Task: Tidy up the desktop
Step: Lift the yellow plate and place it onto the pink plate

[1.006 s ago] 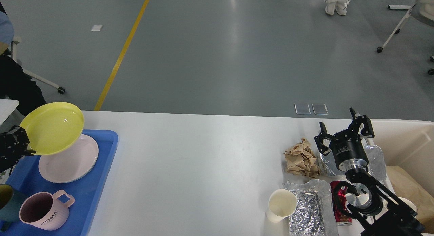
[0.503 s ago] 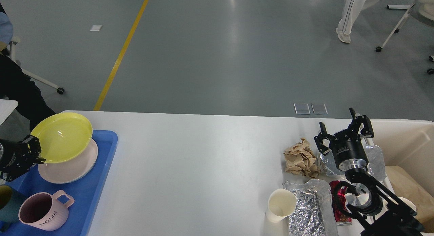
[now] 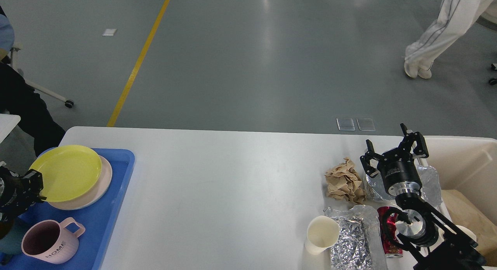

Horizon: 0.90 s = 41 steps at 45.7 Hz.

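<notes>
left gripper (image 3: 33,184) clamps the round yellow plastic plate (image 3: 66,172) stacked on the blue tray (image 3: 116,192) at the white desk's (image 3: 217,184) left edge; a jerky release could slide it off. right gripper (image 3: 393,153) gapes, empty.

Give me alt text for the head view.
Left gripper at the yellow plate, stacked on a pink plate in the blue tray. Right gripper open above foil and crumpled paper on the desktop.

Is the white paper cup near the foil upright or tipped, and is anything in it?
Upright and apparently empty: the paper cup stands on the desktop beside the crumpled foil, mouth up, its pale interior bare.
</notes>
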Tool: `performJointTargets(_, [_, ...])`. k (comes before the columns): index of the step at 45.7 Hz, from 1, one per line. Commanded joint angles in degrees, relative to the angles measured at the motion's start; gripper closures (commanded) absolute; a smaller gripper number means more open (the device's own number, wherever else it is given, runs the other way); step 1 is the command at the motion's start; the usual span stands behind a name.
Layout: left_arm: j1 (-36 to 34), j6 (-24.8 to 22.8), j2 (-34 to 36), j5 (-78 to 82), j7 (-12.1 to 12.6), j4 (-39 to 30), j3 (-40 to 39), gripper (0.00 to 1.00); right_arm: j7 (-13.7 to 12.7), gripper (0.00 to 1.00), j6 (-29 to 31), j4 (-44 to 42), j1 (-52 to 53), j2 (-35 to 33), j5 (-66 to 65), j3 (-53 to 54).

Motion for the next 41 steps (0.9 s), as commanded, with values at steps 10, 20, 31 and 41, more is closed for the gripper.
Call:
performJointTargets(10, [-0.12, -0.75, 0.37, 0.31, 0.65, 0.0, 0.03, 0.07, 0.0, 0.0, -0.05, 0.0, 0.06, 0.08, 0.0, 0.01])
performJointTargets(20, [-3.98, -1.01, 1.68, 0.31, 0.65, -0.08, -0.06, 0.04, 0.0, 0.0, -0.05, 0.0, -0.03, 0.08, 0.0, 0.01])
performJointTargets(31, [-13.57, -1.01, 4.67, 0.4, 0.56, 0.09, -7.69, 0.04, 0.0, 0.0, -0.05, 0.0, -0.03, 0.08, 0.0, 0.01])
performJointTargets(41, [-14.63, -1.1, 7.31, 0.49, -0.23, 0.27, -34.04, 0.04, 0.0, 0.0, -0.05, 0.0, -0.03, 0.08, 0.0, 0.01])
